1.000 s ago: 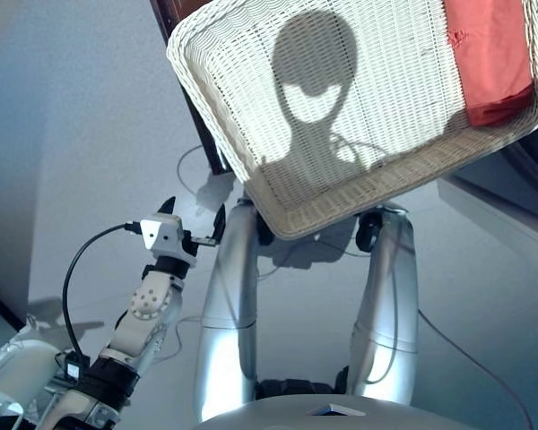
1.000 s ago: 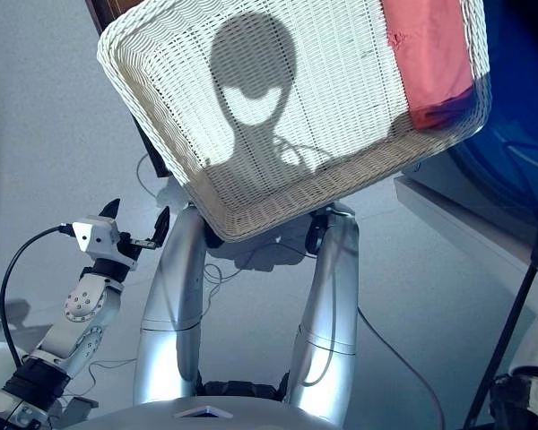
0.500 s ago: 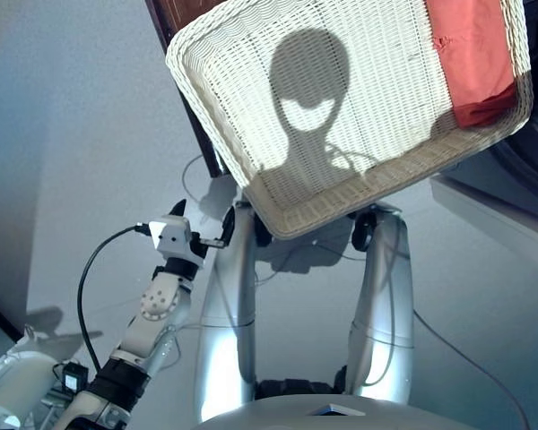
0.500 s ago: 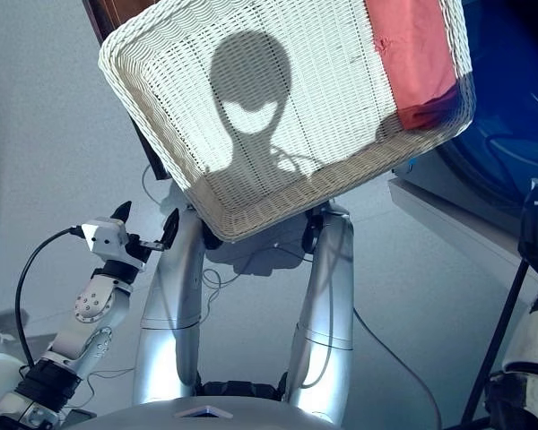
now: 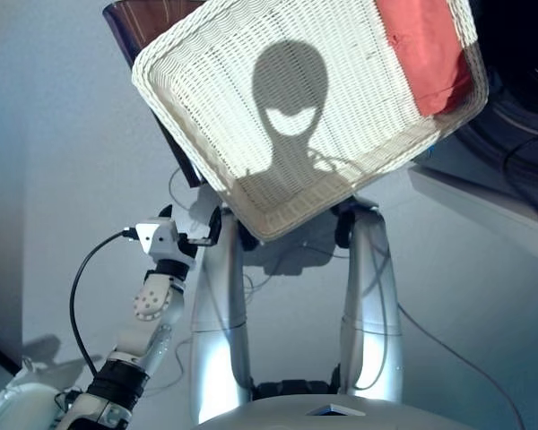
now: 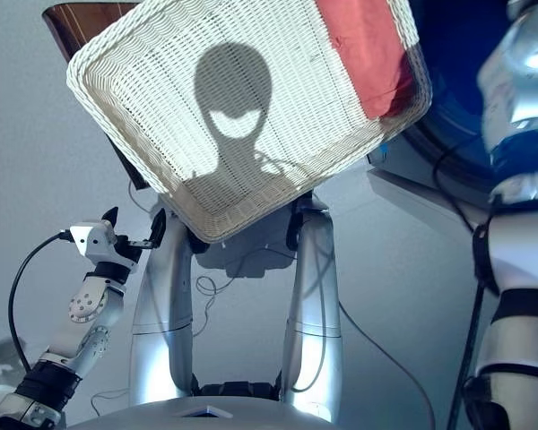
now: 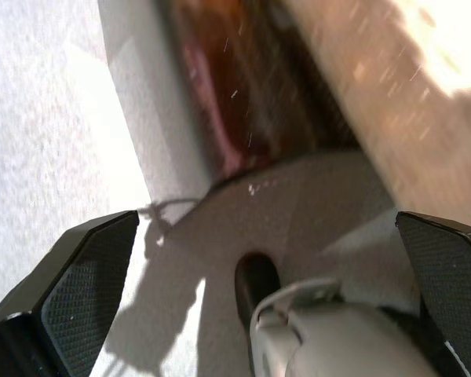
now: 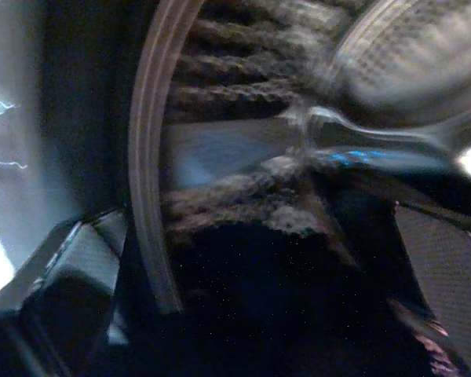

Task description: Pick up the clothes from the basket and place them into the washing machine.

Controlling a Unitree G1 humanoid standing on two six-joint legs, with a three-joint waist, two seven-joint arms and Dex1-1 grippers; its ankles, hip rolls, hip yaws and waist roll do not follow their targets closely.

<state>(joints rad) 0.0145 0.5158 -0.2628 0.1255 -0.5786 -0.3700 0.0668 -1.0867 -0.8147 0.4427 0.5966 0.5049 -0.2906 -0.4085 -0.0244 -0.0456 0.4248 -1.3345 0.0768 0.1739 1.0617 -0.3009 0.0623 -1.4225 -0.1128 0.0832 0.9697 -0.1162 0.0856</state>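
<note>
The cream wicker basket [image 5: 251, 107] fills the upper middle of the eye views, tilted in the picture. A coral red garment [image 5: 426, 49] lies in its far right corner, and the rest of its floor is bare. My left gripper [image 5: 190, 229] hangs open and holds nothing, low beside the basket's near left edge. The washing machine [image 5: 520, 116] stands dark at the right. My right arm [image 6: 520, 179] rises there. In the right wrist view my right gripper [image 8: 251, 220] is open at the drum's round rim [image 8: 153, 157], with only dark shadow just below it.
A brown wooden board [image 5: 139, 22] sticks out behind the basket's far left corner. Thin cables [image 5: 448, 349] trail across the pale floor. A black cable [image 5: 81, 287] loops from my left wrist. A pale ledge [image 5: 484, 188] runs under the washing machine.
The whole picture has shifted, so the basket now sits further left in it. My right arm has come up into the right eye view by the washing machine. The left gripper stays open.
</note>
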